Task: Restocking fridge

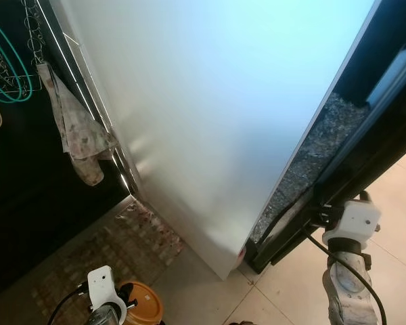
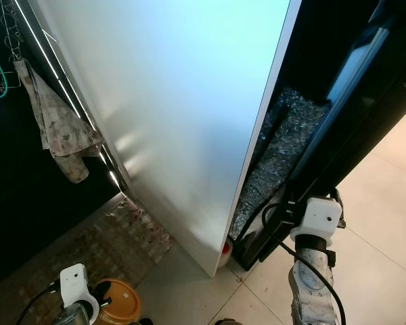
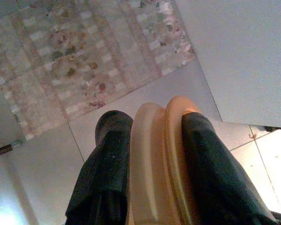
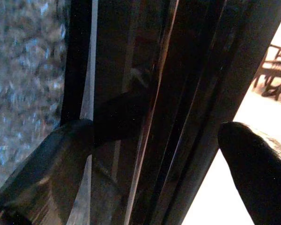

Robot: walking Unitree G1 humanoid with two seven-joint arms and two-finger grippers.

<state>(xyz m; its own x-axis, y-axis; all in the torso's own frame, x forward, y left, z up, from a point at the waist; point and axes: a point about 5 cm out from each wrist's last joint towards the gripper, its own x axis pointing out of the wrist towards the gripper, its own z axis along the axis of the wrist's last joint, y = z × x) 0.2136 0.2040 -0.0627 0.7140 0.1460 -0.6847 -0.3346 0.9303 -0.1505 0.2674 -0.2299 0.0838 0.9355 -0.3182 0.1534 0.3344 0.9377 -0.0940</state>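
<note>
Fridge door (image 1: 210, 115) showing pale silver-white, edged in black. Orange lid (image 3: 159, 164) sitting between black fingers (image 3: 107, 164). Floor mat (image 1: 115, 250) displaying faded beige-pink checks; hanging cloth (image 1: 78, 132) looking grey, blotched brown.

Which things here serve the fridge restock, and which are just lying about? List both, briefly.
For the job:
- white fridge panel
- orange container, clamped in the left claw
- right claw, open at the dark frame

Lying about:
- hanging cloth
- green hangers
- patterned mat
- wooden chair
</note>
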